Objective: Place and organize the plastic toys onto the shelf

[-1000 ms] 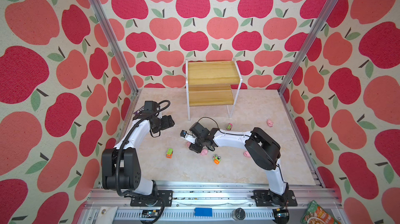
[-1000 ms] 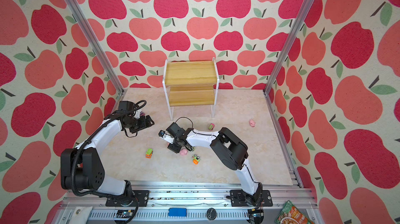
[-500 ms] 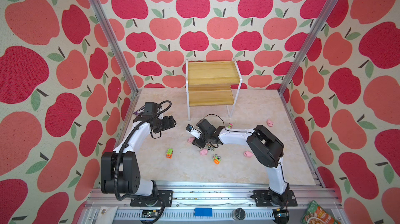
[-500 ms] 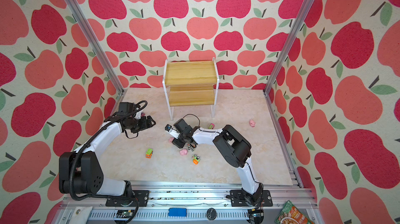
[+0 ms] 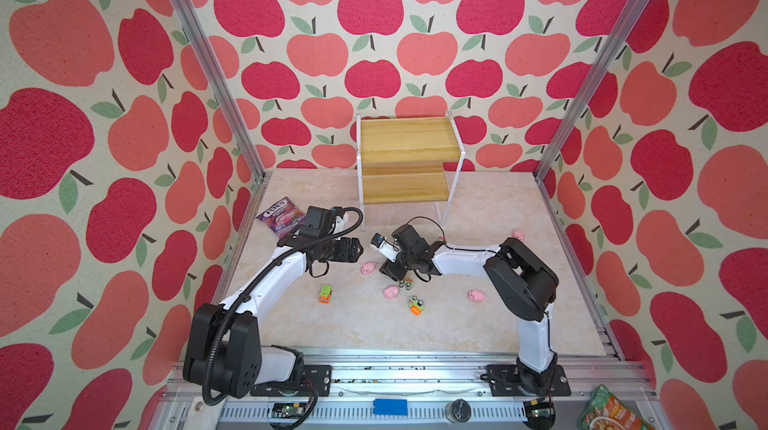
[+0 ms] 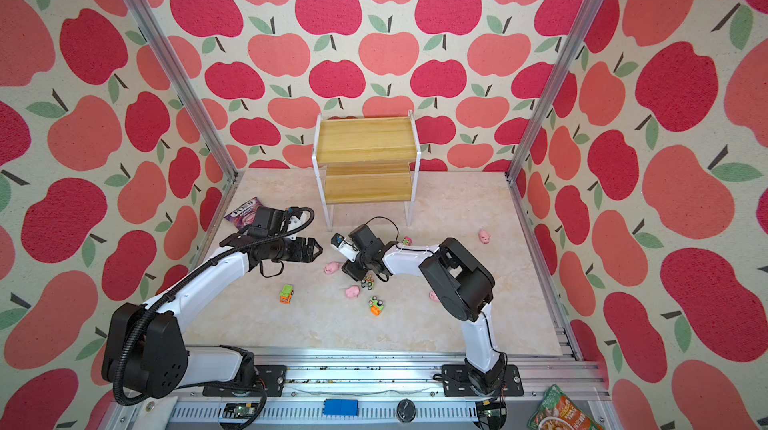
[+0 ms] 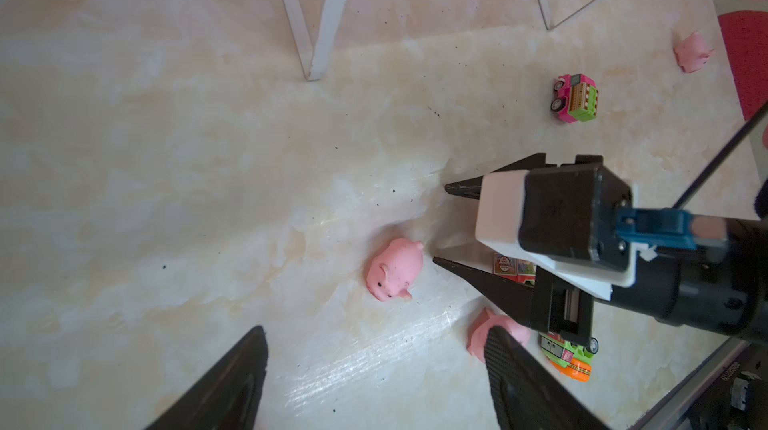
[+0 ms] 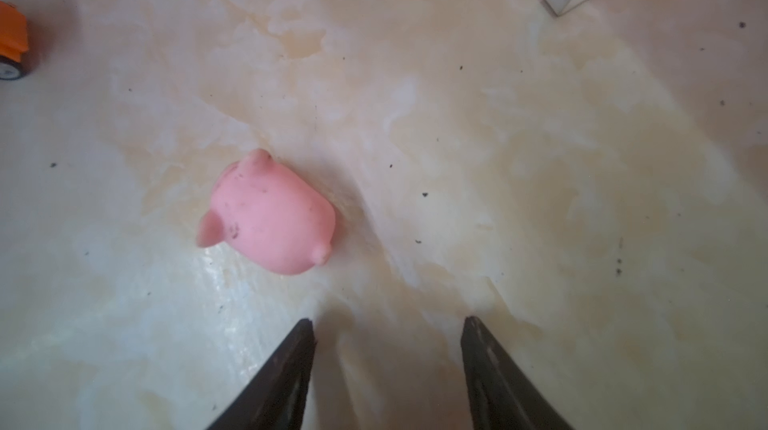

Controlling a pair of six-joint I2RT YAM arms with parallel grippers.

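Observation:
Both top views show the shelf (image 5: pixel 405 139) at the back wall, its boards bare. The toys lie on the floor. A pink pig (image 5: pixel 368 268) (image 7: pixel 395 270) (image 8: pixel 270 216) rests between my grippers. My left gripper (image 5: pixel 359 247) (image 7: pixel 376 336) hovers open just left of it. My right gripper (image 5: pixel 383 269) (image 8: pixel 388 322) (image 7: pixel 440 224) is open and empty, its tips just short of the pig. Near it lie another pig (image 5: pixel 391 292), a small vehicle (image 5: pixel 406 282) under the right wrist, a green-orange vehicle (image 5: pixel 416 305) and a truck (image 5: pixel 326 294). More pigs (image 5: pixel 476 295) (image 5: pixel 518 234) and a pink vehicle (image 6: pixel 406 241) lie further right.
A purple candy bag (image 5: pixel 280 216) lies at the left wall behind my left wrist. The shelf's white legs (image 7: pixel 320 33) stand just beyond the grippers. Aluminium posts and apple-print walls close in the floor on three sides.
My right gripper has drawn back to the right and spread a little, uncovering the pink pig on the floor. My left gripper has moved right, toward the pig.

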